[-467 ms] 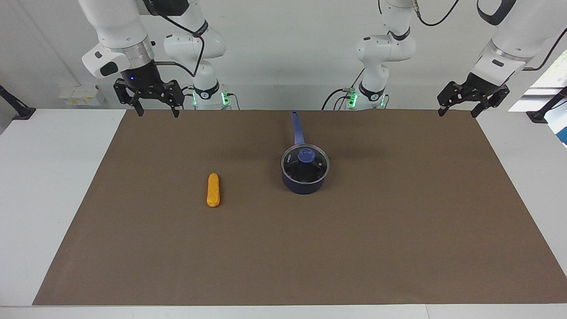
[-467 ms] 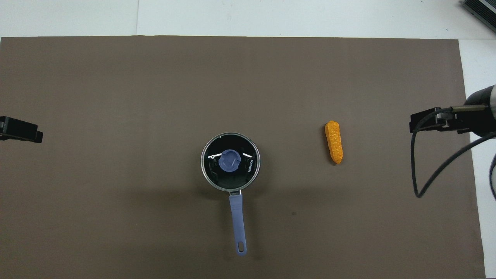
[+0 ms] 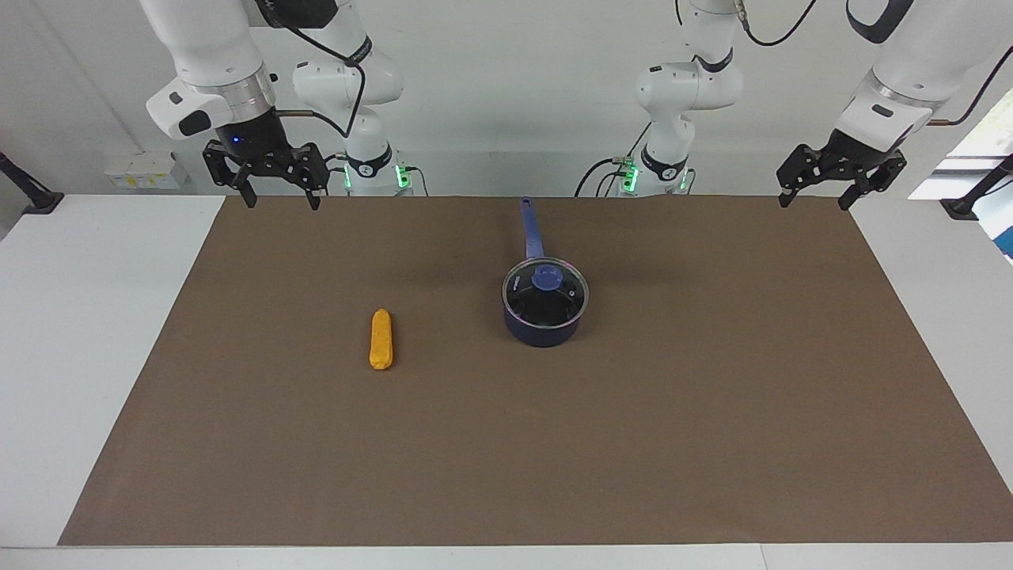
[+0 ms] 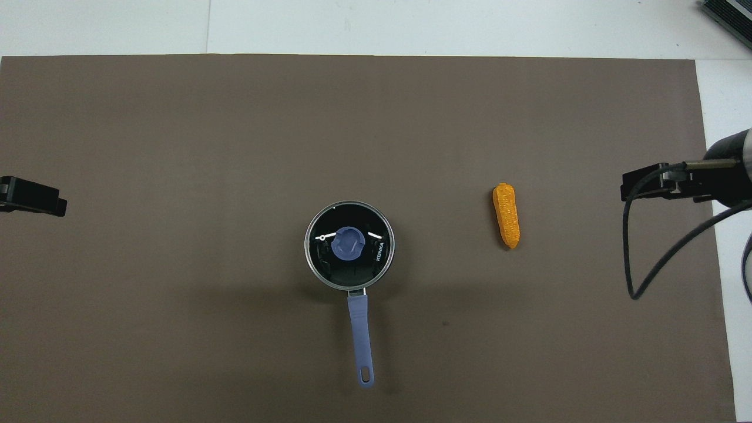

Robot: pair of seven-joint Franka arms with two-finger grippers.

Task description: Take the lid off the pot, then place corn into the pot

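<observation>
The dark blue pot (image 3: 540, 332) stands on the brown mat near the table's middle, its long handle (image 3: 530, 226) pointing toward the robots. The glass lid (image 3: 558, 302) with its blue knob (image 3: 547, 277) sits on the pot; it also shows in the overhead view (image 4: 349, 244). The orange-yellow corn (image 3: 381, 339) lies on the mat beside the pot, toward the right arm's end, and shows in the overhead view (image 4: 506, 215). My right gripper (image 3: 282, 203) is open and empty, raised over the mat's edge by its base. My left gripper (image 3: 813, 202) is open and empty, raised over the mat's corner at its end.
The brown mat (image 3: 712, 412) covers most of the white table (image 3: 95, 317). A black cable (image 4: 658, 258) hangs from the right arm. The left gripper's tip shows in the overhead view, and the right gripper with its wrist and cable.
The left gripper has shifted very slightly toward the table's middle. The pot, lid, corn and right gripper have not moved.
</observation>
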